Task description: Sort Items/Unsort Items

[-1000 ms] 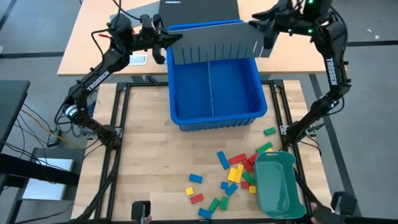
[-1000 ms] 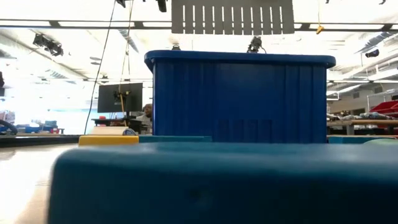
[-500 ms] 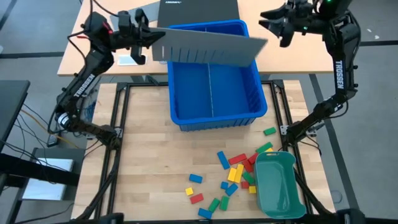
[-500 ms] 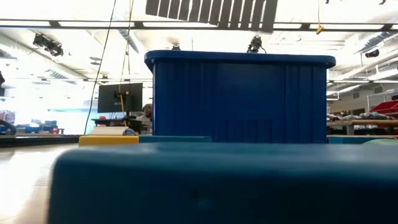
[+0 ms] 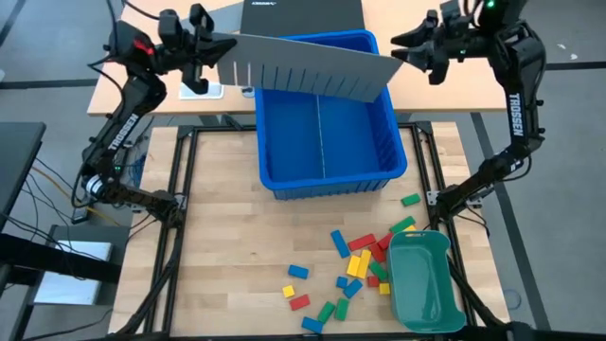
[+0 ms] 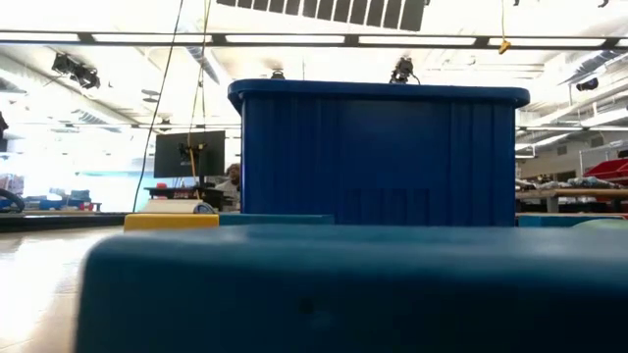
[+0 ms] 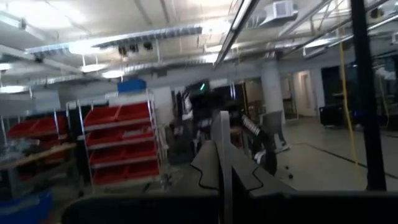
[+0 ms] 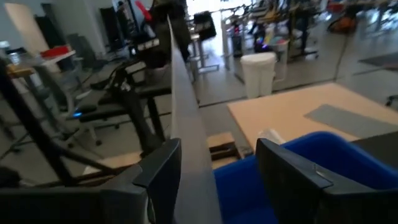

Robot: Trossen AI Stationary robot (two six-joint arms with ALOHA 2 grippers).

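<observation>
The left gripper is clamped on one end of the divider, a thin, flat grey sheet cut with a row of narrow slots along one long edge. It holds the sheet in the air, slanting across the far rim of the bin, which sits just below.

The right gripper is at the sheet's other end with its dark, blunt fingers spread apart. In the right wrist view the sheet's thin edge runs between them, nearer one finger; whether it touches cannot be told.

The bin is a deep, glossy blue plastic box with ribbed walls and a thin partition down its middle. It stands on the pale wood-plank desk.

Well away from both grippers, past the bin's near wall, lie the blocks: small smooth rectangular pieces in red, yellow, green and blue, loosely heaped and scattered on the planks. Most crowd against the tray, a teal-green oblong plastic dish with rounded corners; a few lie apart, one green block nearer the bin.
</observation>
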